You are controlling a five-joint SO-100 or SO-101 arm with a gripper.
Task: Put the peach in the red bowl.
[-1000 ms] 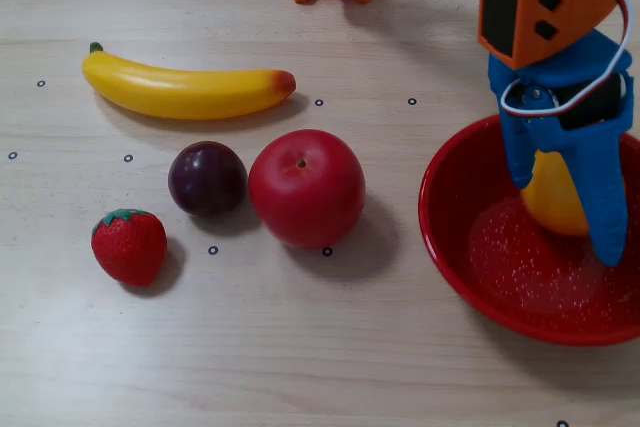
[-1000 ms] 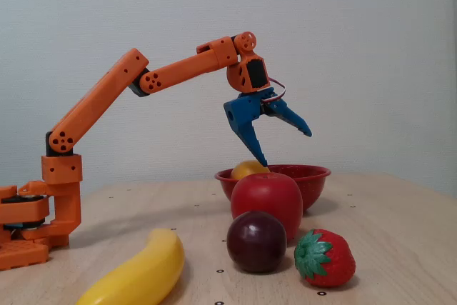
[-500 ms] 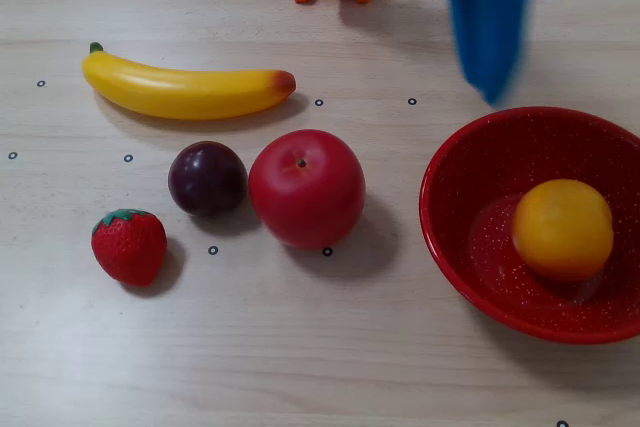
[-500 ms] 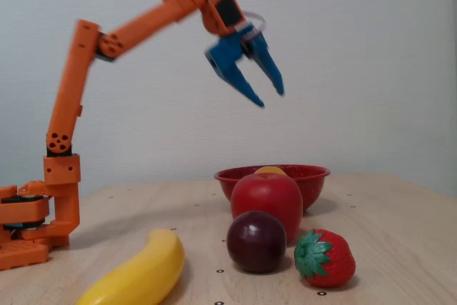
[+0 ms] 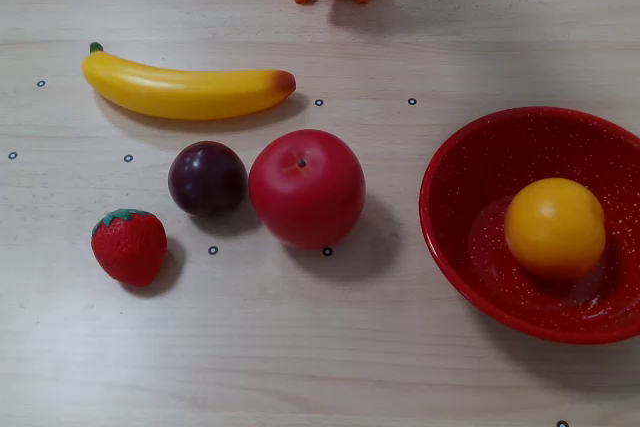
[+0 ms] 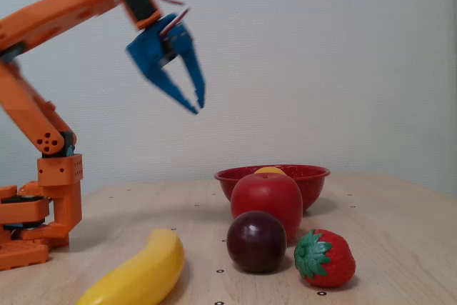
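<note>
Pale wood table (image 5: 420,7), white wall behind. Peach (image 5: 555,228) sits inside the red bowl (image 5: 450,247), right side of the overhead view; only its top shows over the rim in the fixed view. Placing step looks done; next I judge only a fold back to rest, nothing to grasp. My arm is raised high near my base (image 6: 32,226), claw (image 6: 198,103) empty, fingers nearly together, angled down. Apple (image 5: 306,188), plum (image 5: 207,178), strawberry (image 5: 129,246), banana (image 5: 185,90) untouched.

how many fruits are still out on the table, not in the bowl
4: in the overhead view, the banana at upper left, the plum touching the apple mid-table, the strawberry lower left. None seem hidden.
</note>
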